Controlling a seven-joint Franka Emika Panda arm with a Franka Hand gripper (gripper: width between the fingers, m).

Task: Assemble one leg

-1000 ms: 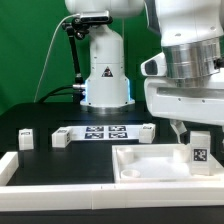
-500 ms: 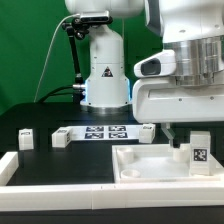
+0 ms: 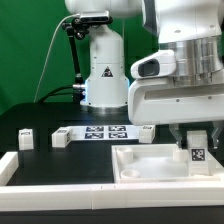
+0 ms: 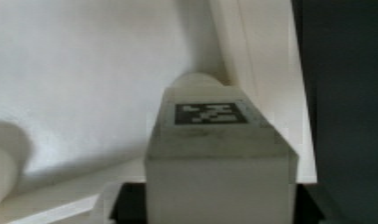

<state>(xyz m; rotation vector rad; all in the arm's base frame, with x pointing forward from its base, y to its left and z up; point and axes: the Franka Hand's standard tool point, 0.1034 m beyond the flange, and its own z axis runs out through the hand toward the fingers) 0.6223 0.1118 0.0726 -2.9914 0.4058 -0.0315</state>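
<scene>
The leg (image 3: 198, 152), a small white post with a black-and-white tag on its side, stands upright at the exterior view's right on the large flat white piece (image 3: 150, 163). My gripper (image 3: 197, 143) is over it, with one jaw on each side of the leg. In the wrist view the leg (image 4: 218, 150) fills the space between the two dark fingers (image 4: 136, 200), and its tag faces the camera. The jaws look open around the leg, close to its sides. The leg's base rests on the piece.
The marker board (image 3: 102, 133) lies in the middle of the black table. Two small white parts (image 3: 27, 138) (image 3: 60, 138) stand to its left in the exterior view. A white rail (image 3: 60, 185) runs along the front edge. The robot base (image 3: 103, 75) stands behind.
My gripper has moved to the exterior view's left, from beside the leg to over it. The leg has moved slightly to the left.
</scene>
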